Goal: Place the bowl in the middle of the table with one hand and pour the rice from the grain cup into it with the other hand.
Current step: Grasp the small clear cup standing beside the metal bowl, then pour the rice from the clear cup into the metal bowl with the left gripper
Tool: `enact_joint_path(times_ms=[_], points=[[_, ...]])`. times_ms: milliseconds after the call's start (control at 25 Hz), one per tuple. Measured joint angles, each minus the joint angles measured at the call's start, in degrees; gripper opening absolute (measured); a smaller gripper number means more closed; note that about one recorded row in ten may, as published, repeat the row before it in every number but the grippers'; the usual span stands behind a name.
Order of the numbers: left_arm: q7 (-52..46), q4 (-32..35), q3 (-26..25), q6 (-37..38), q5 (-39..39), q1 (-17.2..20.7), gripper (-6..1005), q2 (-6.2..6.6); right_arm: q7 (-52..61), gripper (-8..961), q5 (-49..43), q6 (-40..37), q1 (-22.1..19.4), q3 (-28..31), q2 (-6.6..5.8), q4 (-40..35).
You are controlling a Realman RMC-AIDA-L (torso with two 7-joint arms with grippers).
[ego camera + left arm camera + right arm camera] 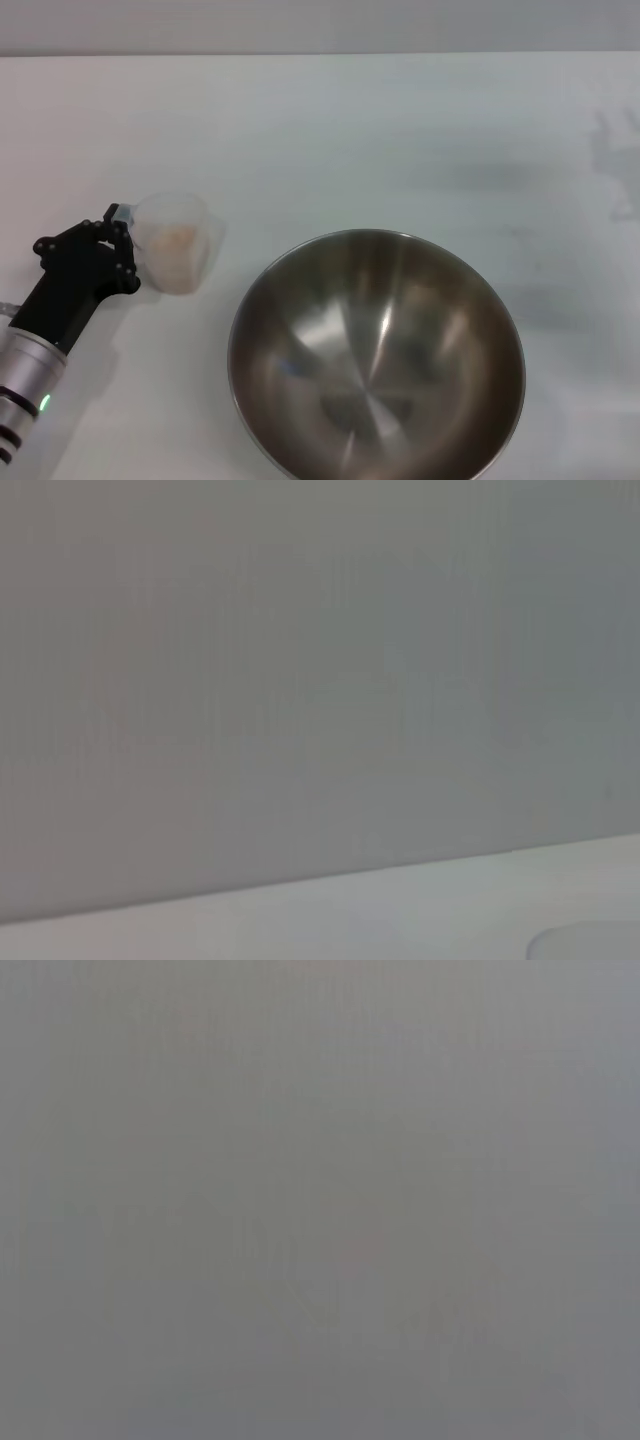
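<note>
The bowl [376, 355], wide and shiny steel, sits on the white table [400, 140] near its front edge, slightly right of centre, and holds nothing. To its left is the grain cup [176, 245], clear and frosted, with a small heap of pale rice [178, 240] showing through its wall. My left gripper [122, 245] is at the cup's left side, black fingers closed on the handle side. A faint curved rim [585, 945] shows in the left wrist view. My right gripper appears in no view.
The white tabletop stretches back to a grey wall [300, 680]. The right wrist view shows only plain grey. About a hand's width of bare table separates the cup from the bowl's rim.
</note>
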Motion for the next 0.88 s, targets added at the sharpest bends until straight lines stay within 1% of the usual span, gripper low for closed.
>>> enact_joint_path(times_ms=[40, 160, 240, 320, 400, 440, 560, 600, 640, 680, 760, 800, 840, 880], points=[[1.37, -0.43, -0.05, 0.21, 0.02, 0.12, 27, -0.02, 0.0, 358, 0.0, 0.0, -0.01, 0.03, 0.0, 0.05], [11.06, -2.81, -0.19, 2.18, -0.06, 0.72, 31, -0.07, 0.0, 358, 0.0, -0.03, -0.02, 0.08, 0.0, 0.07], [17.42, -3.82, -0.13, 4.84, -0.04, 0.87, 34, -0.08, -0.01, 358, 0.0, -0.04, 0.11, 0.09, 0.0, 0.14], [23.81, -4.24, 0.27, 9.55, 0.22, 0.71, 37, -0.09, -0.05, 358, 0.0, -0.03, 0.18, 0.12, 0.0, 0.17], [27.12, -4.22, 0.82, 12.85, 0.38, 0.43, 39, -0.09, -0.25, 358, 0.0, -0.04, 0.33, 0.37, 0.0, 0.2], [32.01, -3.59, 3.06, 18.36, 0.45, -0.36, 41, 0.07, -0.38, 358, 0.0, -0.03, 0.48, 0.95, -0.05, 0.24], [33.6, -3.15, 4.17, 20.21, 0.43, -0.73, 45, 0.17, -0.42, 358, -0.08, -0.03, 0.59, 1.98, -0.15, 0.27], [35.79, -2.23, 5.73, 22.43, 0.45, -1.29, 46, 0.19, -0.42, 358, -0.12, -0.02, 0.64, 2.37, -0.2, 0.29], [40.64, -0.2, 8.8, 25.99, 0.45, -2.54, 48, 0.11, -0.44, 358, -0.2, -0.01, 0.81, 3.24, -0.27, 0.36], [40.64, -0.2, 8.8, 25.99, 0.45, -2.54, 49, 0.11, -0.44, 358, -0.2, -0.01, 0.81, 3.24, -0.27, 0.36], [44.54, 0.97, 11.76, 27.58, 0.45, -3.64, 52, 0.12, -0.52, 358, -0.19, 0.0, 1.02, 3.74, -0.32, 0.53], [44.54, 0.97, 11.76, 27.58, 0.45, -3.64, 53, 0.12, -0.59, 358, -0.2, 0.0, 1.15, 4.07, -0.32, 0.62], [50.59, 2.1, 15.47, 28.62, 0.46, -4.91, 55, 0.11, -1.01, 358, -0.29, -0.27, 1.37, 4.94, -0.26, 0.83], [52.68, 2.28, 16.35, 28.67, 0.47, -5.14, 56, 0.08, -1.01, 358, -0.29, -0.27, 1.37, 4.94, -0.26, 0.83]])
